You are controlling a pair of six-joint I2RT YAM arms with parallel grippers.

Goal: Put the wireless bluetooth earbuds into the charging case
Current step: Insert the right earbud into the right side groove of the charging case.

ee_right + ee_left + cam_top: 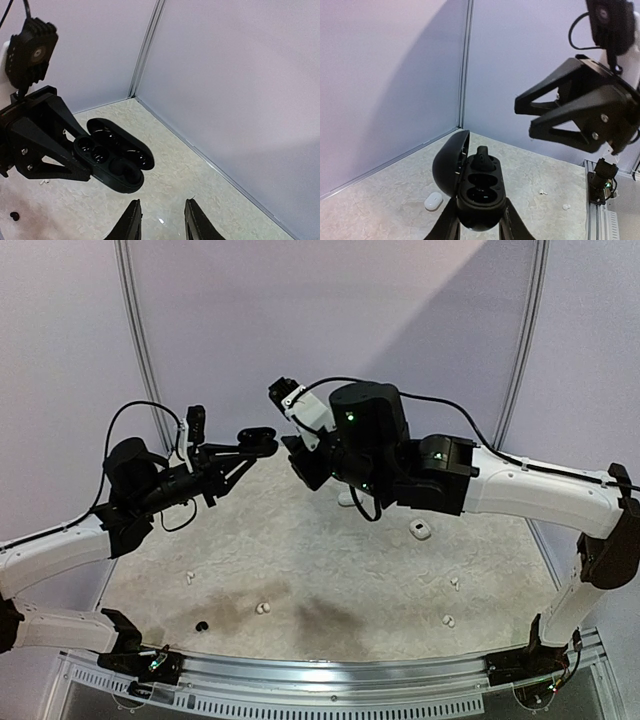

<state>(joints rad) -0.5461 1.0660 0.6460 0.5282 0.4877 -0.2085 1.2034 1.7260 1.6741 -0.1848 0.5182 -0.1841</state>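
Charging case [480, 195], black and open, tight in left hand [479, 224]; right hand [161, 220] apart nearby.

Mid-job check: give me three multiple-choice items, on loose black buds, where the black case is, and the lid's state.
1. How many tiny black earbuds lie loose on the beige mottled table? A) none B) one C) three
2. Where is the black oval plastic charging case? A) on the table B) raised in the left tool C) on the front rail
3. The case's lid is: A) open B) shut C) detached
Answers: 1 B, one black bud near the left base; 2 B, its fingers clamp the case mid-air; 3 A, lid hinged back, wells exposed.
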